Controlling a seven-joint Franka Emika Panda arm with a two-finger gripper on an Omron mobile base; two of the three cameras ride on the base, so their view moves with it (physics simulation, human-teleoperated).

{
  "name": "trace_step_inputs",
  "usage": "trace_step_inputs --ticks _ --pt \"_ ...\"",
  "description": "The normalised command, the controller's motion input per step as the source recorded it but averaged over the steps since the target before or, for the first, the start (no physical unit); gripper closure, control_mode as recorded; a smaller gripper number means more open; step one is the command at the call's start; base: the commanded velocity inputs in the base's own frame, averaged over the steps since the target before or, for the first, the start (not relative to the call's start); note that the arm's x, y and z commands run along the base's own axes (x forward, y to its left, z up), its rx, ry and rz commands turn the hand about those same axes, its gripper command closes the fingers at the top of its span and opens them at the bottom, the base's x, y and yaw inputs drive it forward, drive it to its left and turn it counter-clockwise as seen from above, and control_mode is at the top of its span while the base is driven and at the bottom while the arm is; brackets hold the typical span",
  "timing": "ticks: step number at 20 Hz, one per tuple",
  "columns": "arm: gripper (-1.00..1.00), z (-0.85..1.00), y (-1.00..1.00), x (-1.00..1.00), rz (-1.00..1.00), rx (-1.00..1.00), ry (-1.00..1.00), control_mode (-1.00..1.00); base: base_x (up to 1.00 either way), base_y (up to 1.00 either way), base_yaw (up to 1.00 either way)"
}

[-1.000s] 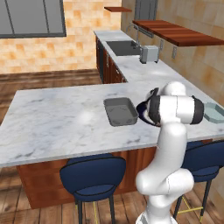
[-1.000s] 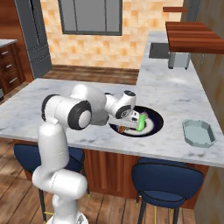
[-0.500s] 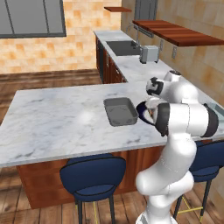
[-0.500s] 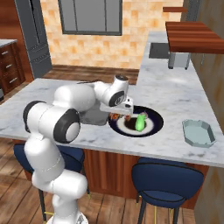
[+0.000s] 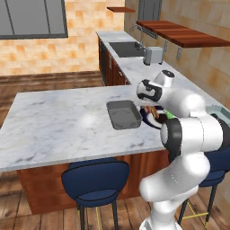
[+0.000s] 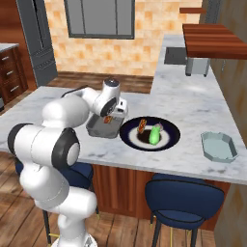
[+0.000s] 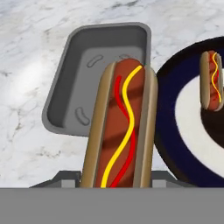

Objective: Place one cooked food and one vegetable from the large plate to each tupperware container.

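Note:
My gripper (image 6: 111, 116) is shut on a hot dog (image 7: 120, 131) with red and yellow sauce lines, which it holds lengthwise between the fingers. It hangs over the near right part of the dark grey tupperware container (image 7: 83, 70), which has nothing inside it. Just right of that tub lies the large plate (image 6: 169, 140), dark with a white ring. On the plate rest a second hot dog (image 6: 141, 126) and a green vegetable (image 6: 154, 136). The pale teal tupperware container (image 6: 218, 147) stands farther right on the counter, apart from the plate.
A toaster (image 6: 197, 66) and a sink (image 5: 127, 47) sit on the far counter run under a wooden shelf (image 5: 179, 33). Blue stools (image 5: 95, 179) stand below the island's front edge. Bare marble stretches left of the grey tub (image 5: 123, 114).
The arm has swung left from over the plate to above the dark grey tub, carrying the hot dog with it. The plate and tubs have stayed put.

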Motion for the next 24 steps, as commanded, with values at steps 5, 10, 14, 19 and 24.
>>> trace_step_inputs --ticks 5,10,14,19,24 --pt "1.0 -0.02 0.62 0.46 -0.02 0.01 -0.02 -1.0 0.0 0.0 0.0" --pt "1.0 -0.24 0.4 0.38 0.0 -0.03 0.01 -1.0 0.0 0.0 0.0" --pt "1.0 -0.09 0.28 0.54 0.0 -0.01 0.03 -1.0 0.0 0.0 0.0" --pt "1.0 -0.31 0.27 0.49 -0.01 -0.01 0.01 -1.0 0.0 0.0 0.0" --pt "1.0 -0.48 0.0 0.52 -0.04 0.0 0.02 -1.0 0.0 0.0 0.0"
